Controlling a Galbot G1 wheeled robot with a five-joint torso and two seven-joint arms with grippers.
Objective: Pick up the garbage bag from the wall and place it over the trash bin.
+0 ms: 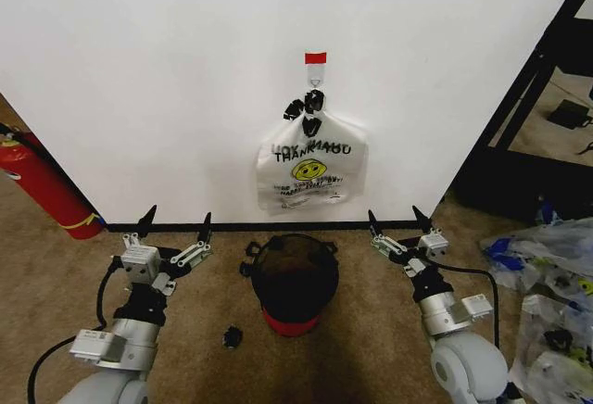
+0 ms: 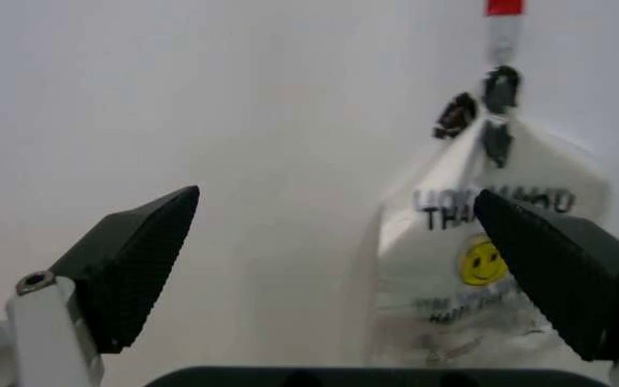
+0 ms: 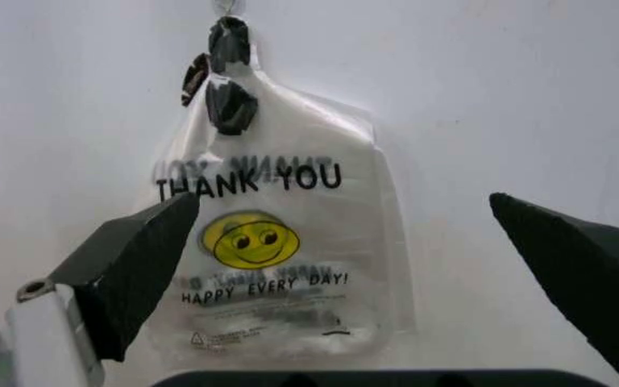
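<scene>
Far left, a red fire extinguisher (image 1: 46, 191) stands against the wall (image 1: 139, 70), clear of the work. The left gripper (image 1: 176, 223) is held high above the carpet (image 1: 213, 367), its fingers spread wide and pointing at the wall, apparently ready to reach in. At centre, the garbage bag (image 1: 310, 168) hangs flat against the wall from a small hook (image 1: 316, 78) under a red tape strip (image 1: 316, 57), its handles gathered by dark clips (image 3: 231, 105) so that it drapes closed. Directly below, the trash bin (image 1: 295, 279) stands upright on the carpet with its mouth open, placed to receive the bag. The right gripper (image 1: 400, 223) mirrors the left, fingers likewise apart. Spare bags (image 1: 547, 284) lie at far right.
</scene>
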